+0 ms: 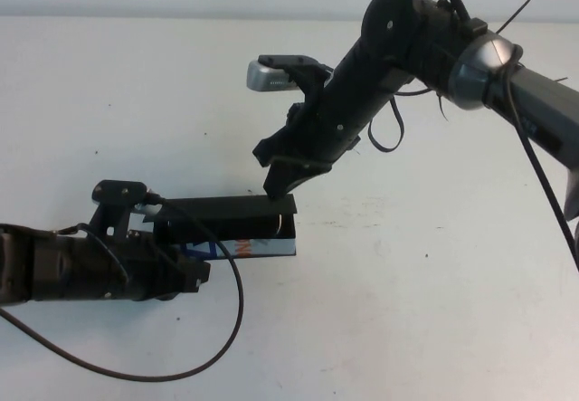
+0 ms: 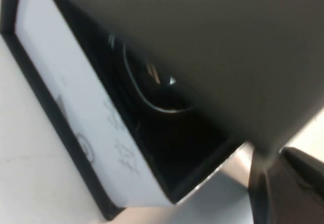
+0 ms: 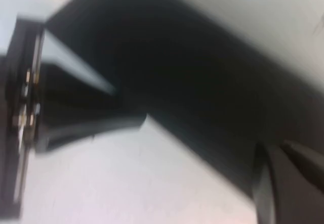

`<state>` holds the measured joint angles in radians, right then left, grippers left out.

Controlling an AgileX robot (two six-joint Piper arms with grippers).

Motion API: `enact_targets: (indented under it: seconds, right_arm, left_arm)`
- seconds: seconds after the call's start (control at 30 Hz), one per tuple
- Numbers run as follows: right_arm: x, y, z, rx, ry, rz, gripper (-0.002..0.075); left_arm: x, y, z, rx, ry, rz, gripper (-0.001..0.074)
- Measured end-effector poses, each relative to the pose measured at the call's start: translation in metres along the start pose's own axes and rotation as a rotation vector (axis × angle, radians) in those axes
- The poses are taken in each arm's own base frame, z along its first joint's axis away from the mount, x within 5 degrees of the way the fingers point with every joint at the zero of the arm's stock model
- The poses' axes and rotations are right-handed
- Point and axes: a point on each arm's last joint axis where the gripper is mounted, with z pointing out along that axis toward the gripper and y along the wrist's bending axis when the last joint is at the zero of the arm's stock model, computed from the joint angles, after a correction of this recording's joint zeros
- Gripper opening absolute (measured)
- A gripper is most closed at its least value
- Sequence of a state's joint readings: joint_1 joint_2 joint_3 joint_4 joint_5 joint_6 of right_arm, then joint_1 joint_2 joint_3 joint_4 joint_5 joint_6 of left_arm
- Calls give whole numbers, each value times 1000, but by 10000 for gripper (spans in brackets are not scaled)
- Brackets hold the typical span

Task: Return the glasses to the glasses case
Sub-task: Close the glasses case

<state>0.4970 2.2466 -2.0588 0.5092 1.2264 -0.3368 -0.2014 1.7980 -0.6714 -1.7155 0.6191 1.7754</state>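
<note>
We see the glasses (image 2: 152, 90) already lying inside the glasses case (image 1: 231, 229), which sits near the table's (image 1: 407, 310) left-centre with its flap only partly lowered, so closing remains. The right gripper (image 1: 279, 184), jaws together, presses the flap's right end. The left gripper (image 1: 185, 274) steadies the case's left end; we cannot tell its jaws.

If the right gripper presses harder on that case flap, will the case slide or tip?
Probably slide rather than tip: the glasses case lies flat and low on the table. The left gripper at its end likely steadies it. The right gripper, shut, pushes the flap, which looks thin and hinged.
</note>
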Motion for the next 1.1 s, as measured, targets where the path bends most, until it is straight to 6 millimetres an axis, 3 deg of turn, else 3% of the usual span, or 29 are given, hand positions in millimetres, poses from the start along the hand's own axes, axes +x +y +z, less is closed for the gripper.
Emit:
enact_targets:
  seconds: [0.27, 0.47, 0.63, 0.8, 0.93, 1.1]
  right_arm:
    - [31, 3, 27, -13, 141, 45, -11]
    - [33, 1, 28, -6, 146, 46, -11]
    - [32, 3, 24, -2, 140, 40, -11]
    - [28, 21, -9, 24, 76, 3, -11]
    - [28, 46, -57, 107, -6, -27, -11]
    - [52, 76, -111, 175, -81, -32, -11]
  left_arm:
    - [1, -1, 0, 16, 16, -33, 0]
    - [6, -8, -8, 21, 25, -33, 0]
    - [12, -22, -30, 14, -8, -22, 0]
    - [20, -46, -63, 15, -75, 20, 0]
    - [16, -72, -101, 5, -191, 105, 0]
    - [19, -105, -161, -99, -390, 265, 0]
